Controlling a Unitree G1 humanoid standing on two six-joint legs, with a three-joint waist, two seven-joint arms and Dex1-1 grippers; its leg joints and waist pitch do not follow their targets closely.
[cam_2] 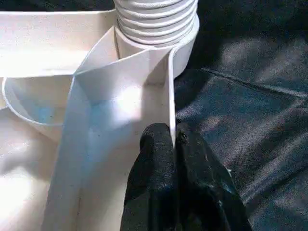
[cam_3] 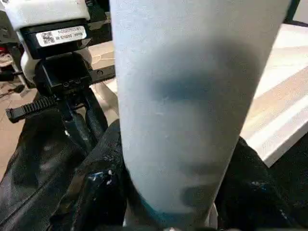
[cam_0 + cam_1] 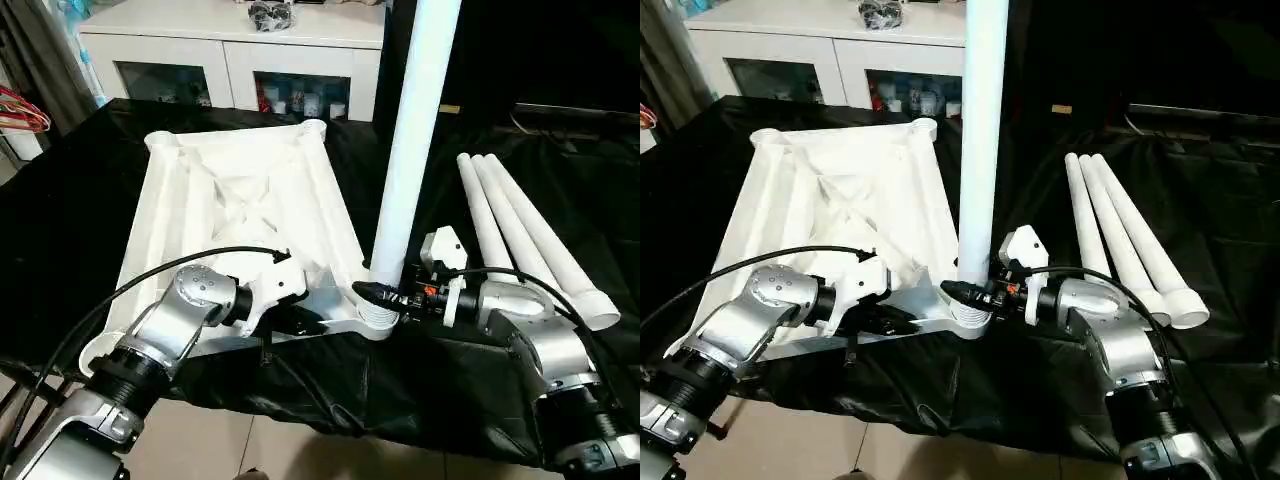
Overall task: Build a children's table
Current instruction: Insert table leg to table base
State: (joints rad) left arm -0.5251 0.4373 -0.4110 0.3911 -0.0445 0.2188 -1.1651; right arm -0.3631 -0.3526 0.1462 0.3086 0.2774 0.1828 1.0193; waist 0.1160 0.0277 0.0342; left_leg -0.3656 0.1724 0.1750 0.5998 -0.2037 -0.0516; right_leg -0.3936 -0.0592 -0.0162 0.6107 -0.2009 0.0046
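The left gripper (image 1: 174, 144) pinches the thin rim of the upside-down white plastic table top (image 3: 250, 200) at its near edge. Just beside it at 3 o'clock, the right gripper (image 3: 385, 293) squeezes a tall round white leg (image 3: 410, 140) standing straight up in the near corner socket (image 3: 378, 322). Farther off at 2 o'clock, three loose white legs (image 3: 525, 235) lie together on the black cloth (image 3: 60, 220).

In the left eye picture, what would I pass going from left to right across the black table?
Left gripper pinching the rim of the upside-down tabletop → upright leg standing in the near corner socket → right gripper around its base → three loose legs lying side by side.
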